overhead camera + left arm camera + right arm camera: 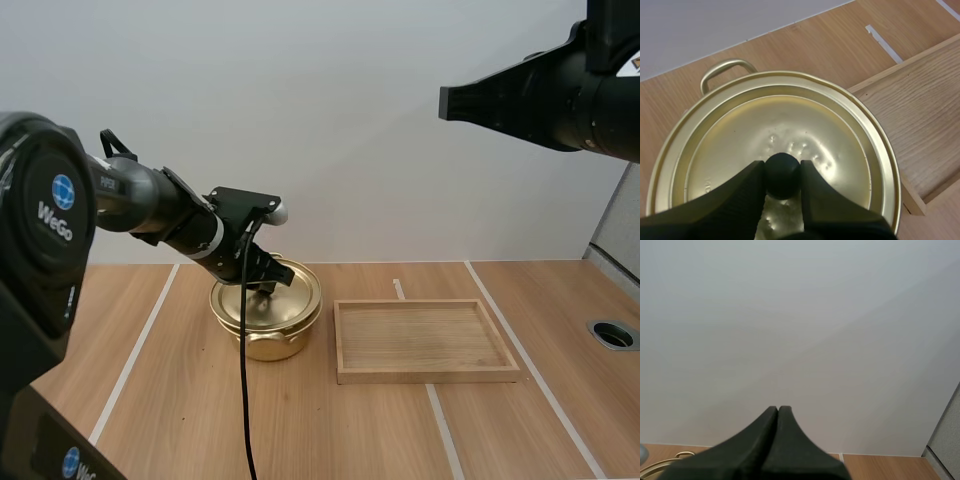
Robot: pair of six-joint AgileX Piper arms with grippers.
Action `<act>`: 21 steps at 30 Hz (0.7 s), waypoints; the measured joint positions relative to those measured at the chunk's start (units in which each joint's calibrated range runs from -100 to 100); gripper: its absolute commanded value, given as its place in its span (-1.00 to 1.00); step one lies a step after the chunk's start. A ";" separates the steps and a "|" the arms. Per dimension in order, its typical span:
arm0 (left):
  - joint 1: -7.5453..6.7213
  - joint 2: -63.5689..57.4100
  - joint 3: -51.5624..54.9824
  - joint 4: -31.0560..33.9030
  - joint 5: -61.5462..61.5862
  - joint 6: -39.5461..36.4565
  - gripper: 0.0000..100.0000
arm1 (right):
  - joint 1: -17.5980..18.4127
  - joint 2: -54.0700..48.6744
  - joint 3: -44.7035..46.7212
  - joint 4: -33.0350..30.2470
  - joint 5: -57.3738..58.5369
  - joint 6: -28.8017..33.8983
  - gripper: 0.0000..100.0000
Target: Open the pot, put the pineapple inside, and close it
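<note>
My left jaws pinch the knob (782, 172) of the lid (815, 130), which sits on the pot (272, 345) left of the tray (425, 375). My right jaws are pressed together, raised high over the bench (330, 430).

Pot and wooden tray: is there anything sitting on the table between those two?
Nothing. In the high view the pot and the wooden tray stand apart, with only a narrow strip of bare table between them.

Left gripper (782, 170) low, right gripper (777, 411) aloft
</note>
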 measured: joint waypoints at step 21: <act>0.00 5.26 0.20 -4.14 -2.07 3.58 -1.00 | 0.00 0.00 0.00 0.00 0.00 0.00 -1.00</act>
